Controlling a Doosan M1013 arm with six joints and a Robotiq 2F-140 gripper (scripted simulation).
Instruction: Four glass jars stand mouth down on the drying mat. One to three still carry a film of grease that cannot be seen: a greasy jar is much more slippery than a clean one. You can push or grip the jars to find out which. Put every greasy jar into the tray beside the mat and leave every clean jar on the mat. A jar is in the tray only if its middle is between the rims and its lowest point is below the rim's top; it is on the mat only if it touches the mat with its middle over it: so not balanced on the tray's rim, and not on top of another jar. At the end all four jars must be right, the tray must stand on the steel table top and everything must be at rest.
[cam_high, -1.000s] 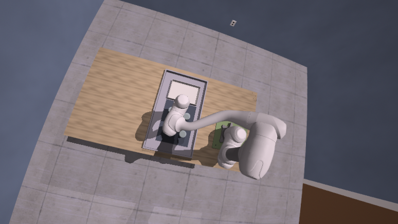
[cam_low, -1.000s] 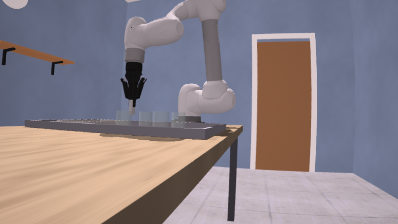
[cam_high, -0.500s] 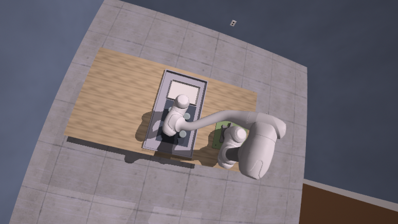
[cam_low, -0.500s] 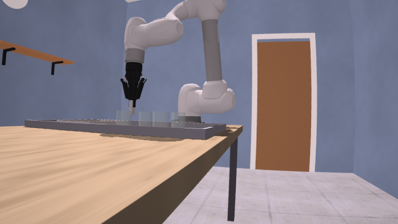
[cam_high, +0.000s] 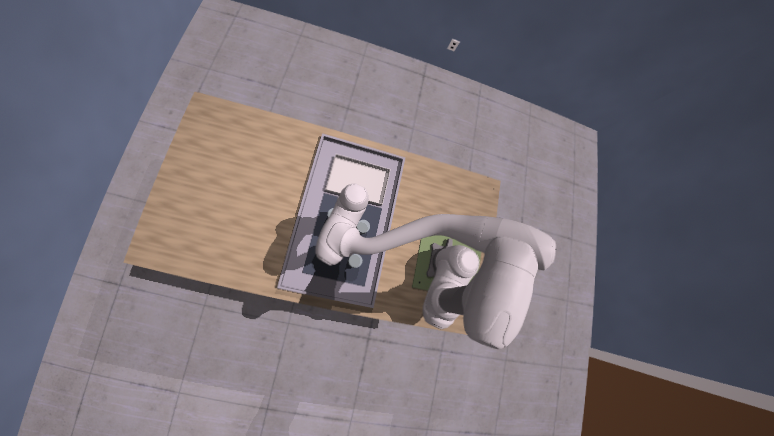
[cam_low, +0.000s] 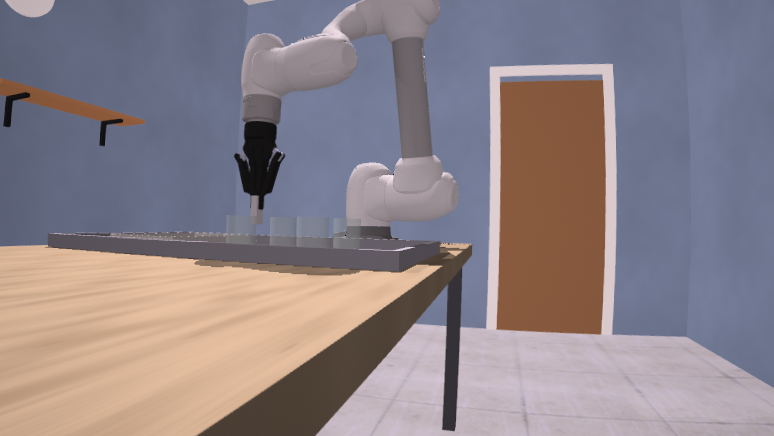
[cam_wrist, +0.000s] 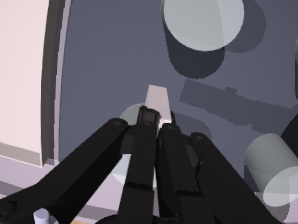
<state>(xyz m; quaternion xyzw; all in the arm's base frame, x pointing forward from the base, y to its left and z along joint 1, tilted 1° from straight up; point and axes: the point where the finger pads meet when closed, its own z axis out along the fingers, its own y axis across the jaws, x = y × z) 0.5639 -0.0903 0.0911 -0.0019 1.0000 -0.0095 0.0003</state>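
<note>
My gripper (cam_low: 256, 221) (cam_wrist: 154, 99) is shut and empty, pointing down. Its tips are just below jar-top height, beside a clear pale jar (cam_low: 237, 229) (cam_wrist: 131, 114) near the mat's tray end; whether they touch it cannot be told. Another jar (cam_high: 362, 225) (cam_wrist: 204, 21) stands across from it. A third jar (cam_high: 355, 261) and a fourth jar (cam_wrist: 270, 165) stand farther from the tray. All four stand on the dark drying mat (cam_high: 372, 216) (cam_wrist: 107, 55). The white tray (cam_high: 354, 176) (cam_wrist: 20, 75) beside the mat holds no visible jar. The arm hides part of the mat from above.
The steel table top (cam_high: 320, 172) has a raised rim (cam_low: 216, 254) around mat and tray. It rests on a wooden table (cam_high: 227, 184). A green board (cam_high: 420, 277) lies by the arm's base. The forearm crosses over the steel rim from the right.
</note>
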